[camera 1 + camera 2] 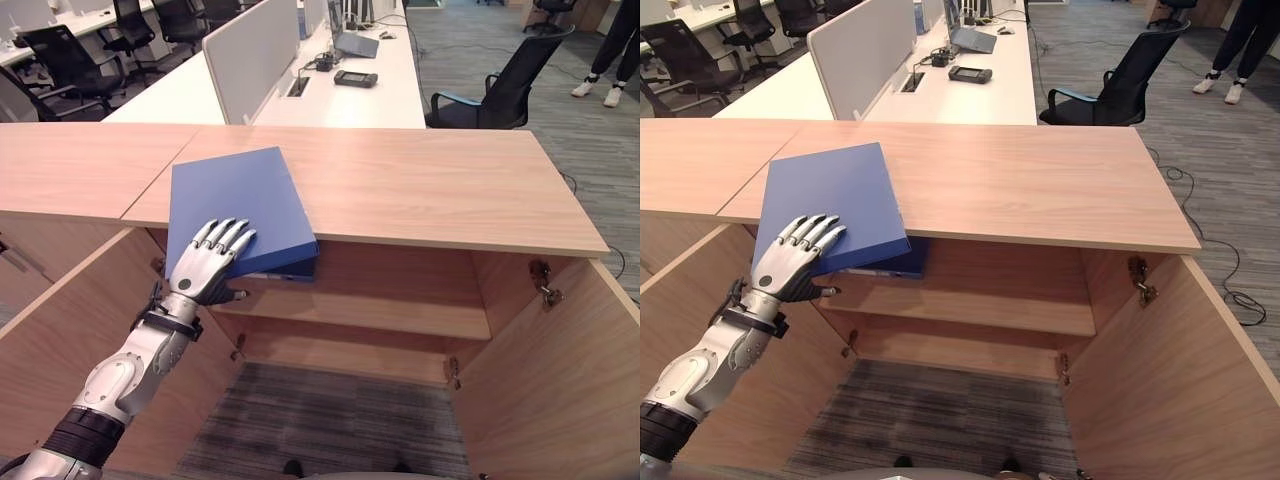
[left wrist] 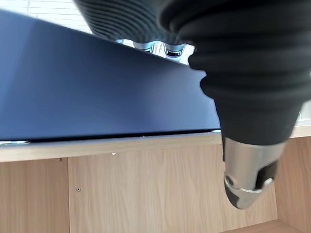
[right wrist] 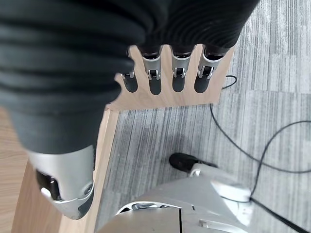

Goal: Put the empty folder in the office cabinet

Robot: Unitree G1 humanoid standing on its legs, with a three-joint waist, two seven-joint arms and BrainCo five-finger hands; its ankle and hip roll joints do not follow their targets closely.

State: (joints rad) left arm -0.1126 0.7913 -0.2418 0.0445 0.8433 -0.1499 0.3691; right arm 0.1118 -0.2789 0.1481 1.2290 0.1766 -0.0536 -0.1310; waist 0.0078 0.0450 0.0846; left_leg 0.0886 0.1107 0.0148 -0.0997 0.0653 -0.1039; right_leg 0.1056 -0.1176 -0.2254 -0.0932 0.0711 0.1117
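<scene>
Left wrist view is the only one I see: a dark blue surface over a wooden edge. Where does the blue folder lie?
Observer: The flat blue folder lies on the light wooden cabinet top, with its near corner overhanging the front edge.
Operator: And the robot hand?
Observer: The left robot hand rests straight fingers on the folder's cover.
Operator: Is the cabinet open?
Observer: Yes, both wooden doors stand open.
</scene>
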